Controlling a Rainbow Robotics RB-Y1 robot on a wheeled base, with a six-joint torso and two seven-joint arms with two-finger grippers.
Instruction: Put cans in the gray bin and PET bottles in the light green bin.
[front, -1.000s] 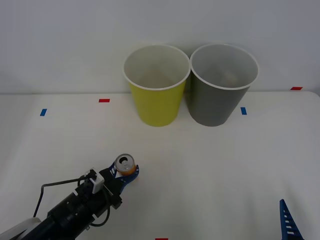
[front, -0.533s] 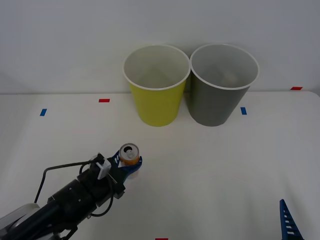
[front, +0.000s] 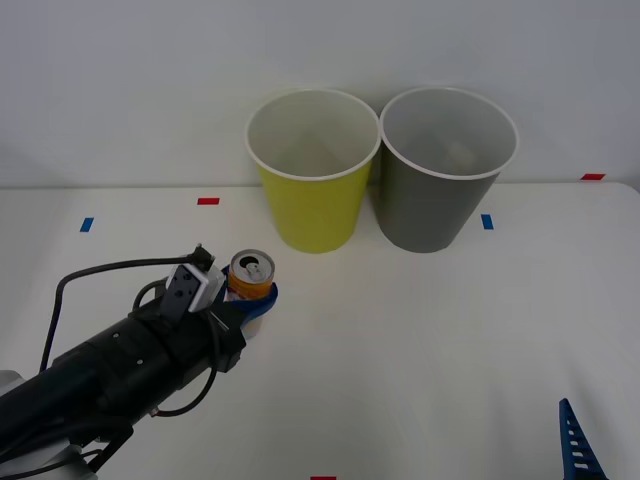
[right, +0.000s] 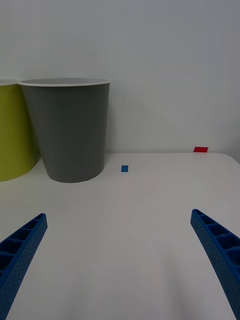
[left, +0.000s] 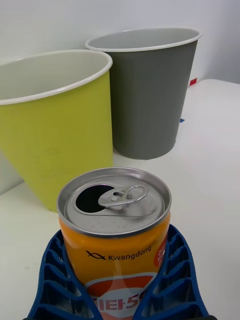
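My left gripper (front: 252, 298) is shut on the small orange can (front: 250, 275), holding it upright and lifted off the table, in front of and left of the light green bin (front: 314, 205). In the left wrist view the can (left: 115, 235) with its opened silver top sits between the blue fingers (left: 52, 285), with the light green bin (left: 60, 125) and the gray bin (left: 150, 100) behind it. The gray bin (front: 440, 190) stands to the right of the green one. My right gripper (right: 120, 260) is open well above the table at the front right, its finger (front: 575, 445) at the edge of the front view. No PET bottle is in view.
Both bins stand side by side against the back wall on a white table (front: 420, 330). Small red (front: 208, 201) and blue (front: 487, 221) tape marks dot the table. The gray bin (right: 70, 130) rises ahead of the right gripper.
The left gripper has lifted the can and carried it mostly straight up. The right arm has not moved.
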